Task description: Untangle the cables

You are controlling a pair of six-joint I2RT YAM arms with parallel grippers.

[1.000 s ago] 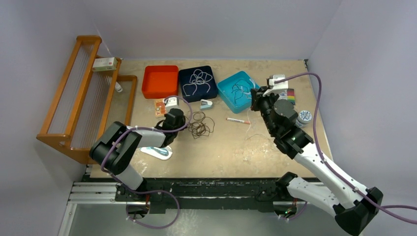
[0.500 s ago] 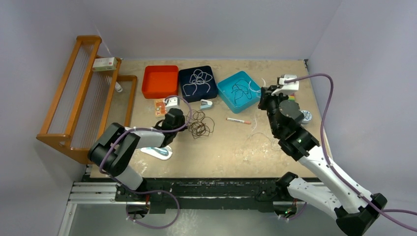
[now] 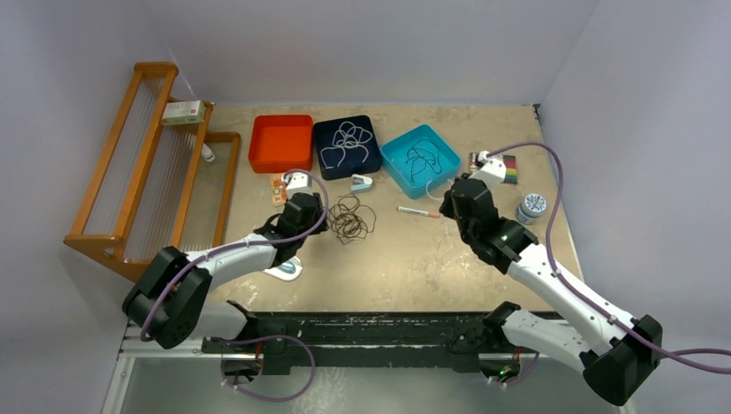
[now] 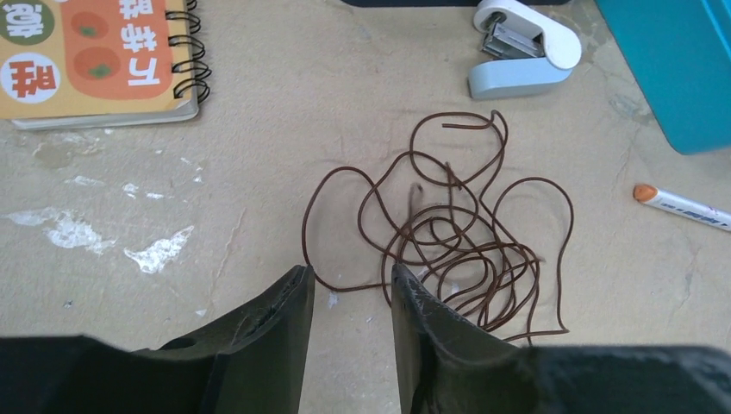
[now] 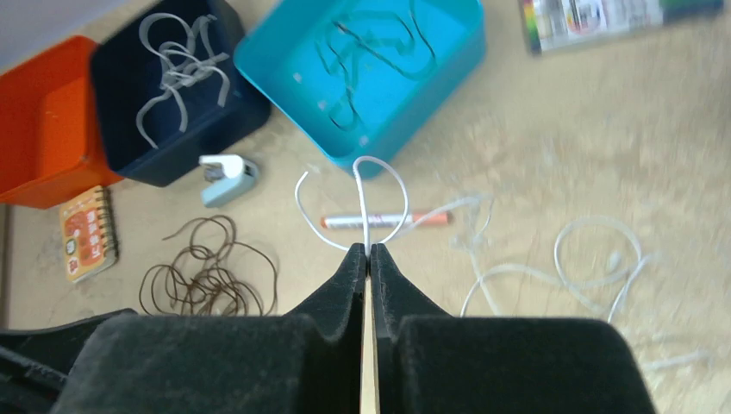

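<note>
A tangle of thin dark brown cable [image 3: 349, 217] lies on the table. In the left wrist view the brown cable [image 4: 448, 241] is just ahead and right of my open, empty left gripper [image 4: 347, 274], one loop reaching between the tips. My right gripper [image 5: 368, 250] is shut on a thin white cable [image 5: 363, 203] that loops above the tips; more of it trails loose on the table [image 5: 595, 259]. In the top view my right gripper [image 3: 450, 203] is above the table, near the teal tray [image 3: 392, 164]. The left gripper [image 3: 308, 207] is left of the brown tangle.
The teal tray [image 5: 414, 129] holds dark cables, a dark blue tray [image 3: 322, 129] holds white-grey cables, and an orange tray [image 3: 280, 142] sits left of it. A red-and-white pen [image 3: 417, 211], a stapler [image 3: 361, 182], a notebook [image 3: 278, 190], a round tin [image 3: 530, 205] and a wooden rack [image 3: 146, 164] are nearby.
My right arm swung right from the teal tray, then came down and back left with the white cable. My left arm rose slightly beside the brown tangle.
</note>
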